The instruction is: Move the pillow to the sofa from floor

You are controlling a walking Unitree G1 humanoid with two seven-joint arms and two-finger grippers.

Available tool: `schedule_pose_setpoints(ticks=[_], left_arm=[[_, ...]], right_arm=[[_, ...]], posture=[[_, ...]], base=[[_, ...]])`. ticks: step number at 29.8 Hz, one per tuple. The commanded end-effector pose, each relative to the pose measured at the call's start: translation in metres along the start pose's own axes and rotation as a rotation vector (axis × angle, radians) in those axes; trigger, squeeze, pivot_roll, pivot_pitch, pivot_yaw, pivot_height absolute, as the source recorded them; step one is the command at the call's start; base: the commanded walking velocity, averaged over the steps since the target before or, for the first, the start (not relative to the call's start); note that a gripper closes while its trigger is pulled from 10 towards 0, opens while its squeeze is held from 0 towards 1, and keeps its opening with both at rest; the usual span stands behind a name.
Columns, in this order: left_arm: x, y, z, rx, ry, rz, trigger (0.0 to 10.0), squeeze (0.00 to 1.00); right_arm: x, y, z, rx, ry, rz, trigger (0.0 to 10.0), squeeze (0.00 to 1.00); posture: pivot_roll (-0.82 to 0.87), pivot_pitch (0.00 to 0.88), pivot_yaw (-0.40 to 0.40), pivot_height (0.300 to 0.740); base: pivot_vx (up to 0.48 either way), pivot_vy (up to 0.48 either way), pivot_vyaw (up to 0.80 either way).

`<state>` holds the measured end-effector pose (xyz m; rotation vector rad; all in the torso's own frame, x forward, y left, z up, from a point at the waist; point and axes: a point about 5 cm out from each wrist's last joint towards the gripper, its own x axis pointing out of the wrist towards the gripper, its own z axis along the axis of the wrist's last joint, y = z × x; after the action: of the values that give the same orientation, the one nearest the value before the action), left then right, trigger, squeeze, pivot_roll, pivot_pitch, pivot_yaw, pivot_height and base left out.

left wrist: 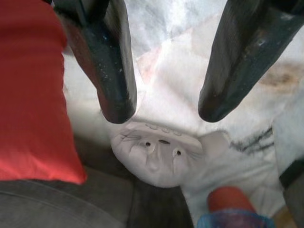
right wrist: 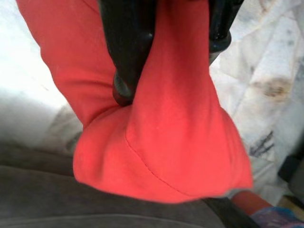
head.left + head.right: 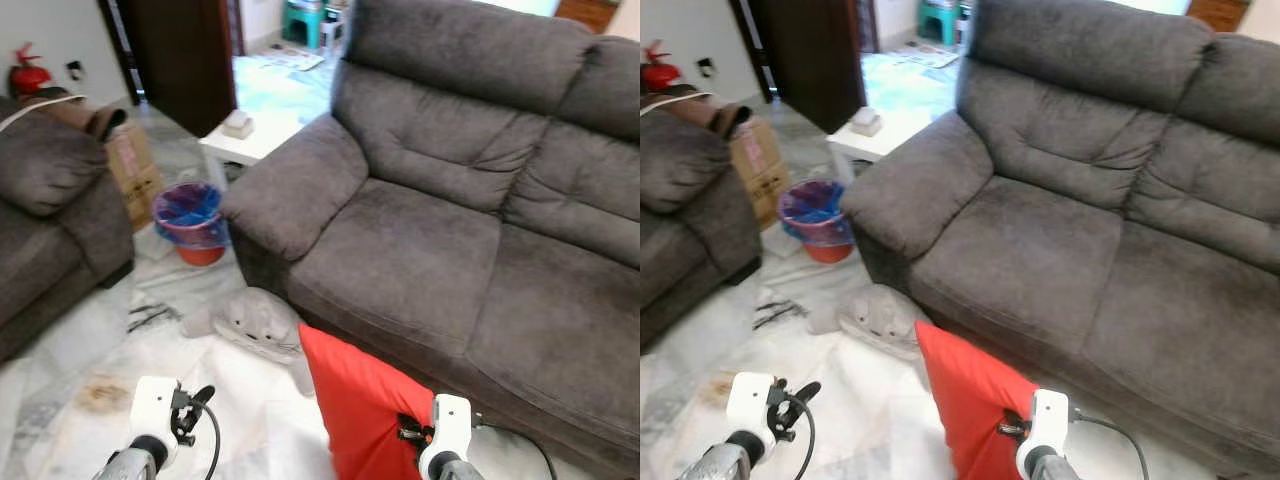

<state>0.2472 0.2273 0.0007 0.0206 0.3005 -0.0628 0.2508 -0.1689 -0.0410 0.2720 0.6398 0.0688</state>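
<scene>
A red pillow hangs upright above the floor, just in front of the grey sofa. My right gripper is shut on the red pillow, its black fingers pinching the fabric. My right wrist sits low beside the pillow. My left gripper is open with nothing between its fingers, over the marble floor and facing a white cat-face plush. My left wrist shows at the lower left.
A white cat-face plush lies on the floor by the sofa's front corner. A red bin with a blue bag, a white side table and a cardboard box stand behind it. A second grey sofa is on the left.
</scene>
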Motion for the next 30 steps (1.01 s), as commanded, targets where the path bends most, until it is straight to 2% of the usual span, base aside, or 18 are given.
schedule_pose_setpoints(ticks=[1, 9, 13, 15, 21, 24, 26, 30], left_arm=[[-0.002, 0.000, -0.003, 0.004, 0.010, 0.002, 10.0, 0.00], [-0.004, 0.000, -0.004, 0.032, 0.007, -0.001, 10.0, 0.00], [-0.004, 0.001, -0.004, 0.053, 0.005, 0.017, 10.0, 0.00], [-0.004, 0.002, -0.004, 0.047, 0.009, 0.025, 10.0, 0.00], [-0.004, 0.003, -0.004, 0.026, 0.006, 0.031, 10.0, 0.00], [-0.004, 0.003, -0.004, 0.025, 0.006, 0.031, 10.0, 0.00], [-0.005, 0.003, -0.005, 0.024, 0.007, 0.030, 10.0, 0.00], [-0.005, 0.002, -0.005, 0.020, 0.008, 0.021, 10.0, 0.00]], right_arm=[[0.003, -0.003, 0.022, -0.010, -0.104, -0.003, 10.0, 0.00], [0.002, -0.004, 0.022, -0.009, -0.097, -0.007, 10.0, 0.00], [0.002, -0.003, 0.021, -0.011, -0.092, -0.007, 10.0, 0.00], [0.002, -0.004, 0.021, -0.004, -0.087, -0.006, 10.0, 0.00], [0.003, -0.003, 0.021, -0.014, -0.085, 0.000, 10.0, 0.00], [0.003, -0.001, 0.026, -0.008, -0.120, 0.015, 10.0, 0.00], [0.004, 0.004, 0.035, 0.016, -0.188, 0.054, 10.0, 0.00], [0.007, 0.021, 0.052, 0.024, -0.269, 0.196, 10.0, 0.00]], posture=[[0.18, 0.119, -0.018, 0.740], [0.18, 0.127, -0.022, 0.740], [0.17, 0.129, -0.021, 0.740], [0.18, 0.131, -0.022, 0.740], [0.18, 0.137, -0.023, 0.740], [0.18, 0.138, -0.023, 0.740], [0.18, 0.140, -0.022, 0.740], [0.17, 0.140, -0.021, 0.740]], base=[[0.000, 0.000, 0.00], [0.000, 0.000, 0.00], [0.000, -0.437, 0.00], [0.000, -0.412, -0.80], [0.000, 0.000, -0.80], [0.000, 0.000, -0.80], [0.000, 0.000, -0.21], [0.000, 0.000, 0.00]])
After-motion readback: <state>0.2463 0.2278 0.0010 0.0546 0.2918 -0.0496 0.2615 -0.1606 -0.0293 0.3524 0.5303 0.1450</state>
